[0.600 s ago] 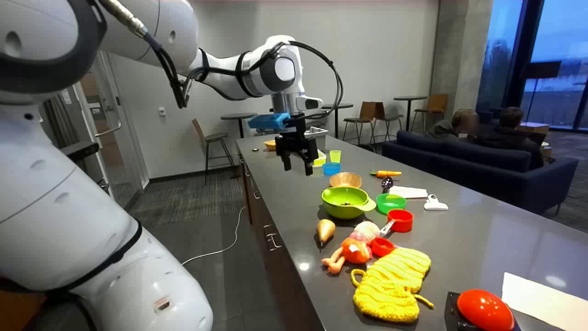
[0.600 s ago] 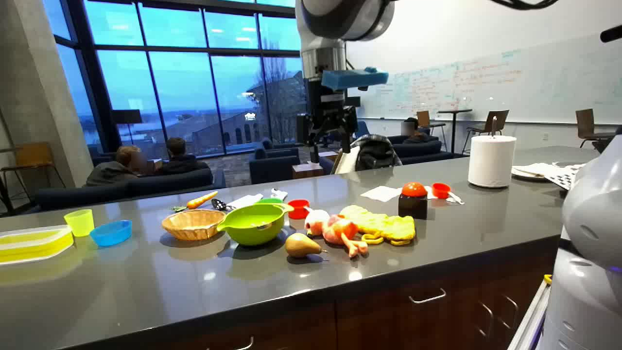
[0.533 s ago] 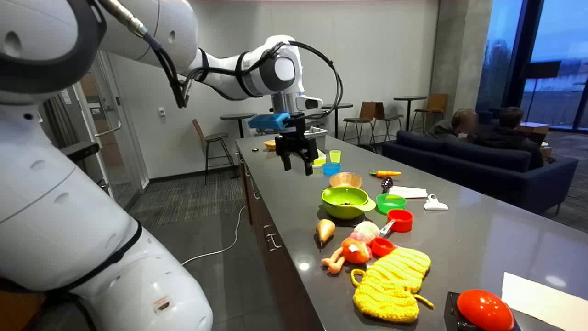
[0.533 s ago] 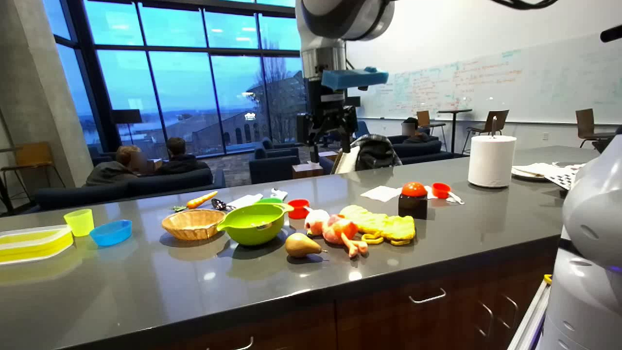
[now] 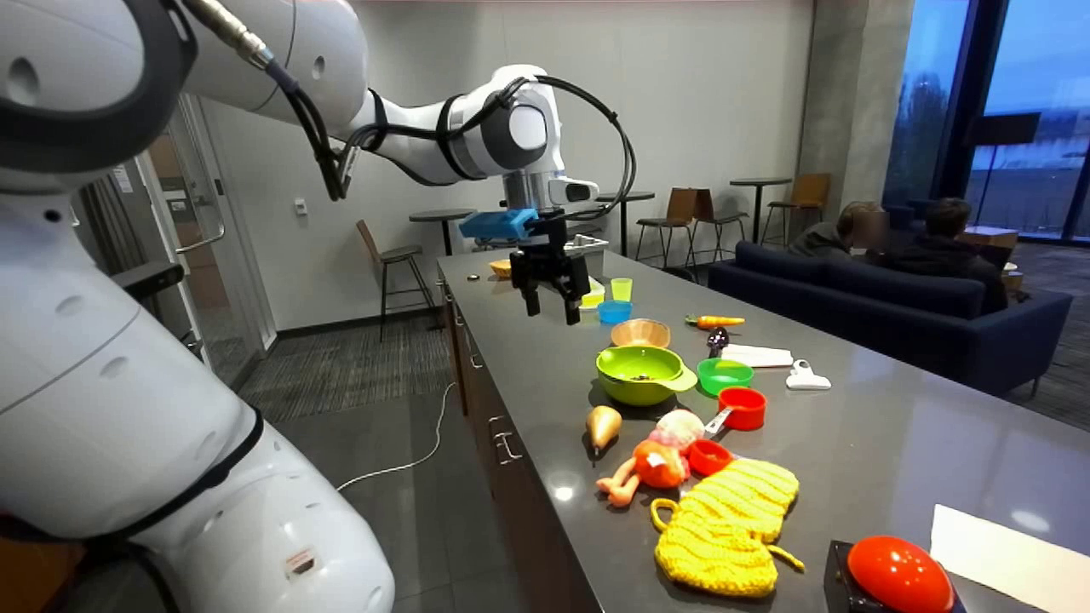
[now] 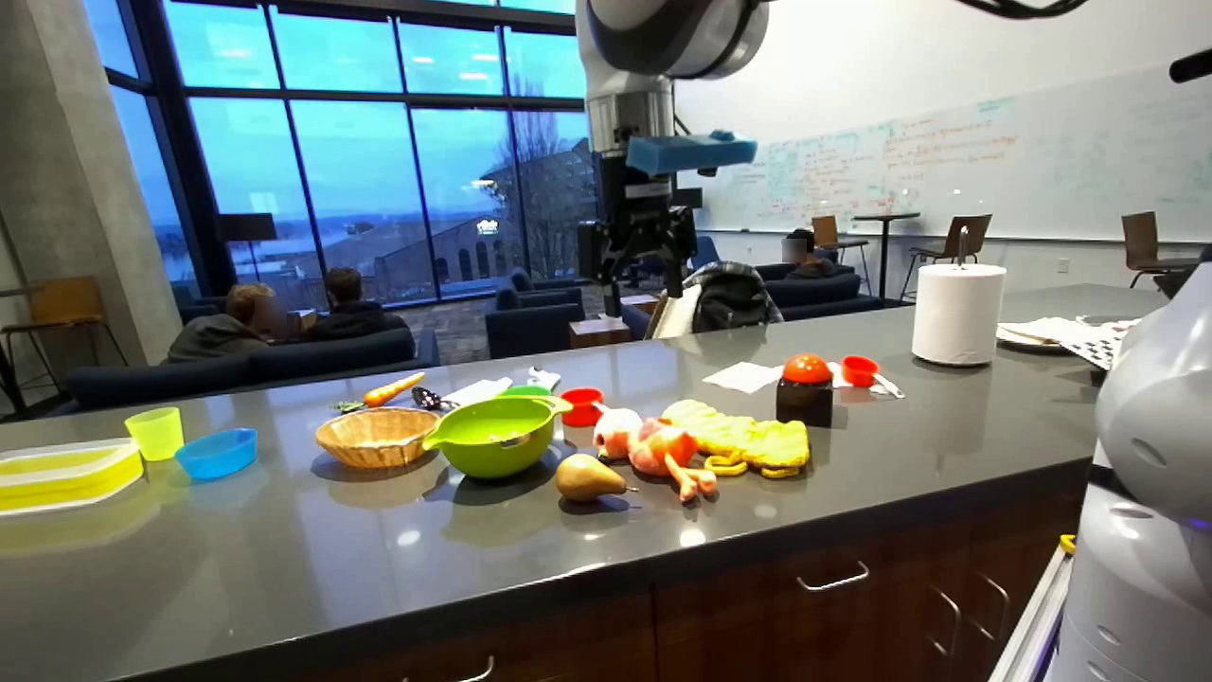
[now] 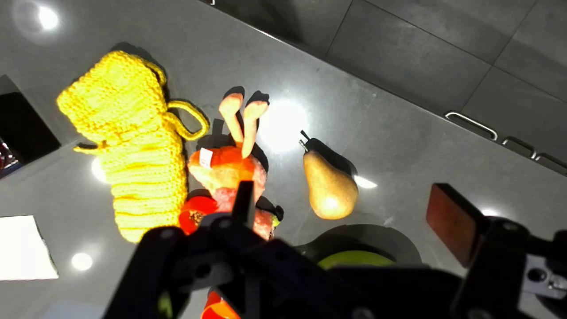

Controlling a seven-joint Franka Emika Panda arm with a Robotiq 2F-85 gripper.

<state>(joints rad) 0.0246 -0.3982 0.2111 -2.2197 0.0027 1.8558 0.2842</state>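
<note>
No legible text in any view. In an exterior view, whiteboard [image 6: 1117, 156]: handwritten lines [image 6: 871, 169], red and greenish, too faint to read. Building [image 6: 454, 248] outside window [image 6: 350, 156]: lit sign [image 6: 487, 226], blurred. Wrist view, plush toy [image 7: 230, 170]: white tag [image 7: 205, 157], marks too small. Robot arm [image 5: 213, 511]: small sticker [image 5: 300, 563], unreadable.

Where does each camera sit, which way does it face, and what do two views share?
In an exterior view: beside the arm, looking along the counter; arm and gripper show.
In an exterior view: across the counter from the windows, facing them; gripper and parts of the arm show.
Wrist view: on the arm's end, facing down at the pear; open fingers show.
Both exterior views share the carrot and sofa.
</note>
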